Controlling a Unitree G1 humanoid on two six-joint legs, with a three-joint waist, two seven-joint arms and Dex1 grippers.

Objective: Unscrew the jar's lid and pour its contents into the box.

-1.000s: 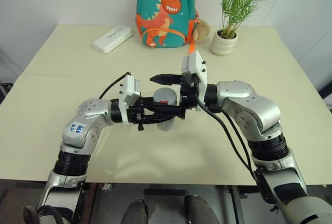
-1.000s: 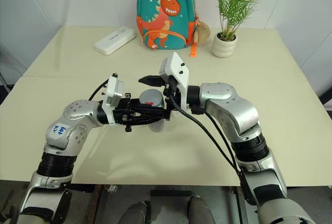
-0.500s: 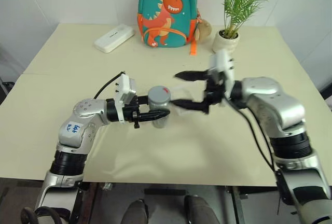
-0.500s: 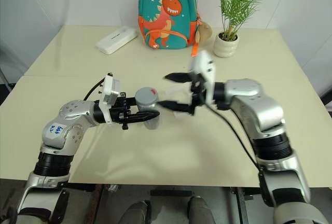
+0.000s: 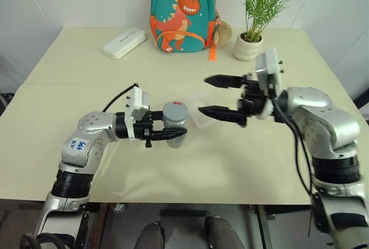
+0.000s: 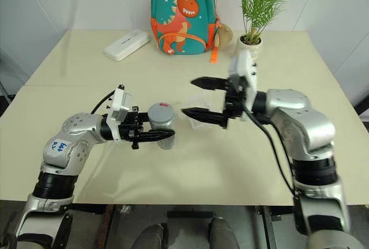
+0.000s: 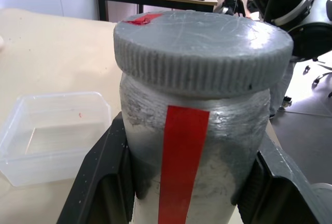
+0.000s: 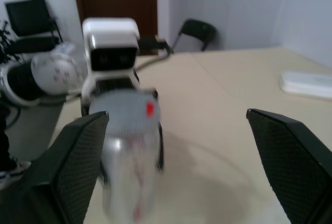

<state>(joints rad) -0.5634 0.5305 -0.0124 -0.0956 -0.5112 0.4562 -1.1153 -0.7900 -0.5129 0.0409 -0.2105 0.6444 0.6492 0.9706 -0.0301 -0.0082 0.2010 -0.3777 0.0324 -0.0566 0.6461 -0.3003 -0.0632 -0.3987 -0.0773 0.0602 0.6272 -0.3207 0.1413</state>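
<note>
The jar (image 5: pixel 174 123), silvery with a red stripe, is held upright above the table with my left gripper (image 5: pixel 174 134) shut on its body from the left. The grey lid (image 5: pixel 174 110) sits on top of it, seen close in the left wrist view as the lid (image 7: pixel 202 45) above my fingers (image 7: pixel 98 182). The contents are hidden inside. My right gripper (image 5: pixel 212 95) hangs open to the right of the jar, apart from it, pointing at it. The clear box (image 5: pixel 199 117) lies on the table just right of the jar, below the right gripper's fingers.
Along the table's far side stand a dinosaur backpack (image 5: pixel 181 10), a white plant pot (image 5: pixel 248 47) and a flat white case (image 5: pixel 124 42). The table's near edge (image 5: pixel 190 202) runs below both arms.
My right gripper, which was over the jar's lid a second ago, has pulled away to the right and stays open. The left gripper and jar have kept still.
</note>
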